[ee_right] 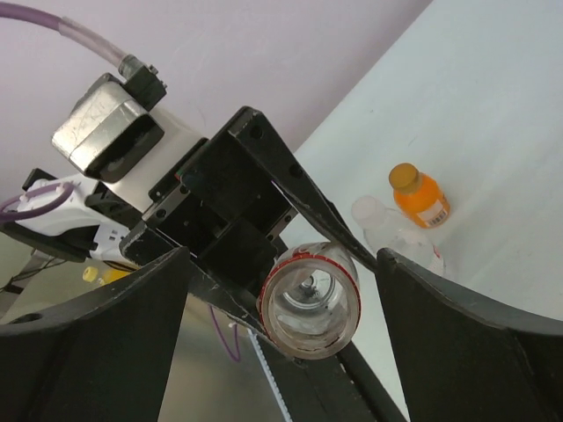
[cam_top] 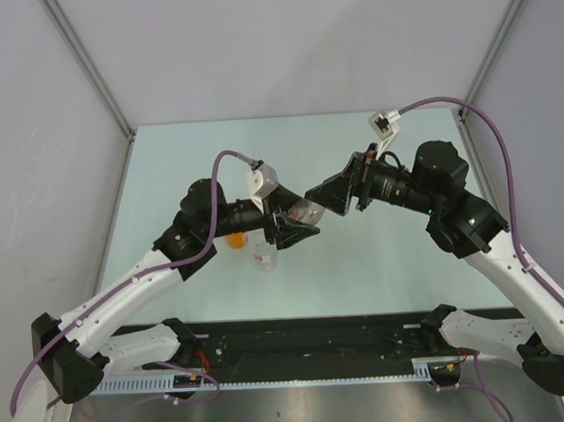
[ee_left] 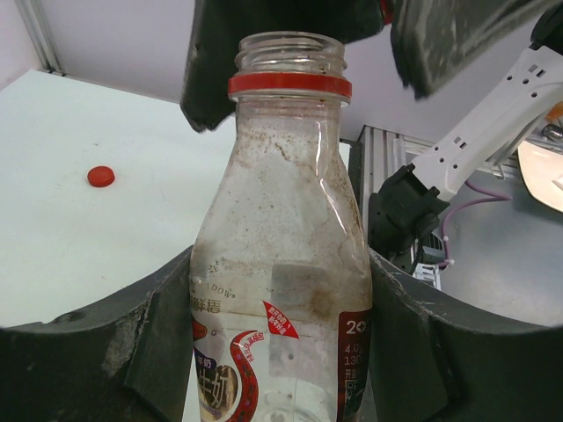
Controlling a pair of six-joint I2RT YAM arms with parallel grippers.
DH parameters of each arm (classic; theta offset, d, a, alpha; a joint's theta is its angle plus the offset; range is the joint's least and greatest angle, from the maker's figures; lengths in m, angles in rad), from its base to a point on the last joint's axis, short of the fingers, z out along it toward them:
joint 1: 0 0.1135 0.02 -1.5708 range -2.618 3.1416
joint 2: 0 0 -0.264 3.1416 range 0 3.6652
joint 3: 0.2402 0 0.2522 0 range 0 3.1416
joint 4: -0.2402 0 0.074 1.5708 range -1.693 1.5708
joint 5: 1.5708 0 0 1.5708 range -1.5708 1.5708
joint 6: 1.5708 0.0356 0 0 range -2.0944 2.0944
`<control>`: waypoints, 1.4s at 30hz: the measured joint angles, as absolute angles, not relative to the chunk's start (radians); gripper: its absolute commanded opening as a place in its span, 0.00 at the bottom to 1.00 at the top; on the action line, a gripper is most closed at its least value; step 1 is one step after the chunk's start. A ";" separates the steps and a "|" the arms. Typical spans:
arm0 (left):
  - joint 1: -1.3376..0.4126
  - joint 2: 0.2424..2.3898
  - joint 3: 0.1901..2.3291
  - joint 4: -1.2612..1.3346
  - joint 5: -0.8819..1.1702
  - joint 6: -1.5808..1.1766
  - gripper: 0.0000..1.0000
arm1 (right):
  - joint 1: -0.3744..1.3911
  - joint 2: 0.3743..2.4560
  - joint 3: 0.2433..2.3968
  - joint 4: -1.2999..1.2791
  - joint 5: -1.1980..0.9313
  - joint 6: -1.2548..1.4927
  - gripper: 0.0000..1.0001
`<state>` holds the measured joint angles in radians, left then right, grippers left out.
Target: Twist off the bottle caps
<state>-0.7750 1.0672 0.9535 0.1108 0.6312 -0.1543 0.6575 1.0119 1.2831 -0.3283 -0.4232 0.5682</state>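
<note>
Bottles number three: labelled bottle (ee_left: 281, 264), orange bottle (ee_right: 422, 202), clear bottle (ee_right: 406, 243). Caps, three too: red cap (ee_left: 101, 176) (loose, nine o'clock), orange cap (ee_right: 404, 175), white cap (ee_right: 369, 209).

A pale blue-green desk (cam_top: 379, 263) fills the middle of the top view, matte and plain. Grey walls (cam_top: 283, 41) close it in at the back and on both sides. Two slim metal posts (cam_top: 90, 65) slant up from its far corners. A black strip (cam_top: 308, 337) runs along the near edge, with a white slotted rail (cam_top: 140, 382) just in front of it. Nearest of all lies a brushed steel plate (cam_top: 311, 413). In the left wrist view a ribbed aluminium beam (ee_left: 387, 149) stands at the desk's edge. In the right wrist view the wall looks lilac above the white desk.
</note>
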 measured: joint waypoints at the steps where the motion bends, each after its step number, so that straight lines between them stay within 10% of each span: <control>1: -0.775 1.067 0.956 0.110 0.631 -0.153 0.00 | 0.664 1.009 1.283 -0.338 -0.418 0.564 0.86; 13: -0.777 1.067 0.959 0.110 0.631 -0.149 0.01 | 0.685 0.987 1.283 -0.400 -0.350 0.525 0.46; 19: -0.780 1.062 0.959 0.110 0.623 -0.149 0.23 | 0.689 0.985 1.283 -0.399 -0.343 0.522 0.18; 21: -0.781 1.057 0.959 0.107 0.618 -0.148 0.46 | 0.692 0.983 1.283 -0.398 -0.342 0.523 0.01; 29: -0.791 1.031 0.959 0.087 0.572 -0.143 0.99 | 0.698 0.973 1.283 -0.394 -0.340 0.521 0.00; 42: -0.789 0.926 0.994 -0.032 0.353 -0.081 1.00 | 0.662 0.936 1.283 -0.465 -0.136 0.478 0.00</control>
<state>-0.7887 0.9257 0.9943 -0.0319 0.3531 -0.0811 0.6624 0.9356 1.2831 -0.4648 -0.1356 0.4782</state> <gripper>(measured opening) 0.996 0.467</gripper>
